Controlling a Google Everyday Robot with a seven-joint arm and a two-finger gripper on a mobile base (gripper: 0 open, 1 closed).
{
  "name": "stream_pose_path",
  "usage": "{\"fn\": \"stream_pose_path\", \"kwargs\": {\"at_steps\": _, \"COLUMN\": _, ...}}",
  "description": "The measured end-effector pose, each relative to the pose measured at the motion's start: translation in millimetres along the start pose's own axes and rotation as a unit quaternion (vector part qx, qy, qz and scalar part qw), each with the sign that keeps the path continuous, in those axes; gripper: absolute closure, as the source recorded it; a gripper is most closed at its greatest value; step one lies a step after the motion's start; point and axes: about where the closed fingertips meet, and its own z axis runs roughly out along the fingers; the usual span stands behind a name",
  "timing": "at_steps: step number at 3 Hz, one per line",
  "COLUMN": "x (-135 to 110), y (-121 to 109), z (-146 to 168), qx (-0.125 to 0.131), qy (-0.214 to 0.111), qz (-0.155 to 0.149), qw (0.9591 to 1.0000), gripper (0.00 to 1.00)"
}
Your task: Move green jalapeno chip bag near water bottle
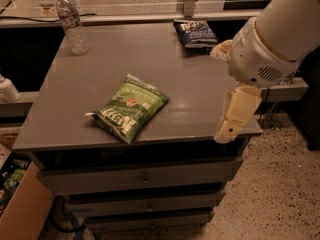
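The green jalapeno chip bag point(128, 109) lies flat on the grey cabinet top point(195, 89), near its front edge and left of centre. The water bottle point(72, 23) stands upright at the far left corner, clear with a white cap. My gripper point(234, 111) hangs at the end of the white arm point(275, 39) over the cabinet's front right corner. It is well to the right of the bag, touches nothing and holds nothing that I can see.
A dark blue chip bag point(194, 33) lies at the back right of the top. Drawers point(145, 176) run below the top. A cardboard box point(20, 204) stands on the floor at the lower left. An opaque white bottle point(7, 90) sits at the left edge.
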Motion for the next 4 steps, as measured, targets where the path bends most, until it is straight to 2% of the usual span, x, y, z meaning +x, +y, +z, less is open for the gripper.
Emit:
{"fn": "stream_pose_path", "kwargs": {"at_steps": 1, "x": -8.0, "y": -3.0, "z": 11.7, "qx": 0.008, "qy": -0.022, "qz": -0.004, "qw": 0.9997, "gripper": 0.0}}
{"fn": "stream_pose_path", "kwargs": {"at_steps": 2, "x": -46.9, "y": 1.5, "z": 1.3, "qx": 0.018, "qy": -0.06, "qz": -0.02, "qw": 0.9978, "gripper": 0.0}}
{"fn": "stream_pose_path", "kwargs": {"at_steps": 3, "x": -119.5, "y": 11.0, "z": 0.7, "qx": 0.002, "qy": -0.098, "qz": -0.035, "qw": 0.9946, "gripper": 0.0}}
{"fn": "stream_pose_path", "kwargs": {"at_steps": 4, "x": -119.9, "y": 11.3, "z": -1.0, "qx": 0.004, "qy": -0.098, "qz": -0.036, "qw": 0.9945, "gripper": 0.0}}
